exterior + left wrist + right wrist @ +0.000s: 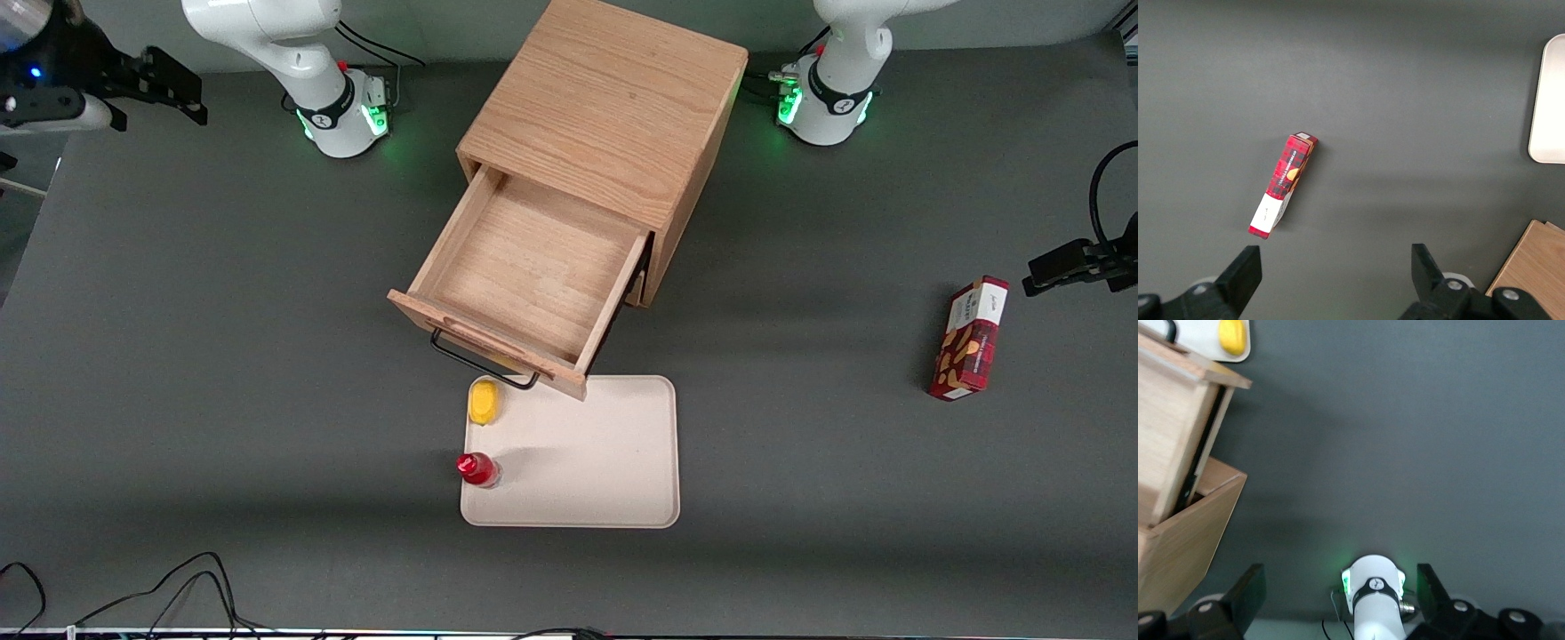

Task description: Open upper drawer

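Upper drawer (524,284) stands pulled well out of the cabinet (605,107), bare inside, its black handle (484,360) overhanging the tray (613,462) edge. Gripper (1341,600) hangs up at the working arm's end of the table, well apart from the drawer, fingers spread and holding nothing. Task looks done — nothing called for next but parking clear.

Glossy white rounded shells clad the working right Franka arm (284,36), its round base (342,111) ringed by a black band and lit green — a red dot above, black cables trailing off. Its matte black two-finger gripper (1341,590) has angular, wedge-shaped fingers (1248,590) — silver screws stud the black mount.
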